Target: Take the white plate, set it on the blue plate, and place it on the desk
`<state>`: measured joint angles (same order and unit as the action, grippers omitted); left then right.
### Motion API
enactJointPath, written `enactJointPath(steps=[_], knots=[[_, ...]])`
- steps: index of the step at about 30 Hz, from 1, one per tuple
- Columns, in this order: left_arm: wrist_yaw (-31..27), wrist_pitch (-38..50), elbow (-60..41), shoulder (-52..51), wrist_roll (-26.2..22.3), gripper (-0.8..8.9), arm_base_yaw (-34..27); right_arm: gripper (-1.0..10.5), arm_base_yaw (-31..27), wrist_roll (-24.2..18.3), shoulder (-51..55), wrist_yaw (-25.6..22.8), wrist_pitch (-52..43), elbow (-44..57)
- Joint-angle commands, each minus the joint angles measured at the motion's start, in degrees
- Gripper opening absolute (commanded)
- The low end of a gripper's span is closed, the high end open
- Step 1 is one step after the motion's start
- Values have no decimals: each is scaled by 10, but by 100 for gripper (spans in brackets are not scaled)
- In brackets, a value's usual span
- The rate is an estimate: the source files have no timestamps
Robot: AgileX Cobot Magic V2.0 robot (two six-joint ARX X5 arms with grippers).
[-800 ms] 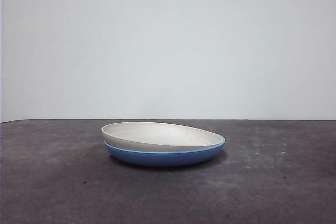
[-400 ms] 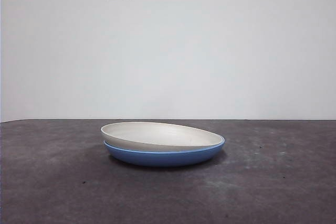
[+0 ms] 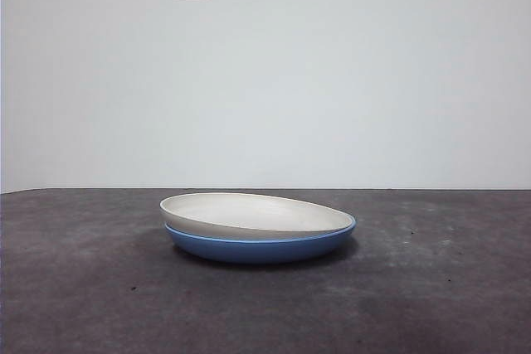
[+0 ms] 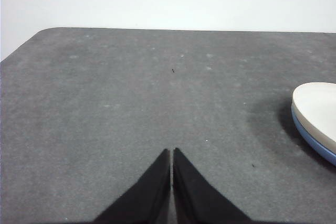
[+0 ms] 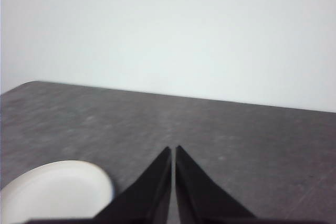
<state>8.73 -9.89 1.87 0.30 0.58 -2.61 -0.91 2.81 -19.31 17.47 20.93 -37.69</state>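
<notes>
Presently, item by item. Desk [image 3: 91,288]: dark grey, bare around the stack, unchanged over the last second. Blue plate [image 3: 261,248]: flat on the desk at centre, not shifted. White plate [image 3: 249,215]: resting inside the blue plate, slightly tilted with one side of its rim riding higher; position matches the earlier frames but for a barely visible settling. Left gripper [image 4: 171,153]: clenched on nothing, well clear of the stack. Right gripper [image 5: 173,150]: likewise closed and empty, well above the stack. Judgement: stacking appears complete, only the right gripper moving; lifting the white plate back to the desk remains.
</notes>
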Motion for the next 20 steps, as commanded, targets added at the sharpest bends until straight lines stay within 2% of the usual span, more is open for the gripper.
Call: enactJointPath(steps=[1,8,16,20], knots=[[-2,-4,-12,-1,1,9,-2,8,-1,0,45,-12,-87,75],[-2,-4,-12,-1,1,9,-2,8,0,16,122,-16,-218,224],[-2,-4,-12,-1,1,9,-2,8,0,40,167,-72,-226,320],[-2,-4,-12,-1,1,9,-2,8,0,43,180,-75,-226,348]])
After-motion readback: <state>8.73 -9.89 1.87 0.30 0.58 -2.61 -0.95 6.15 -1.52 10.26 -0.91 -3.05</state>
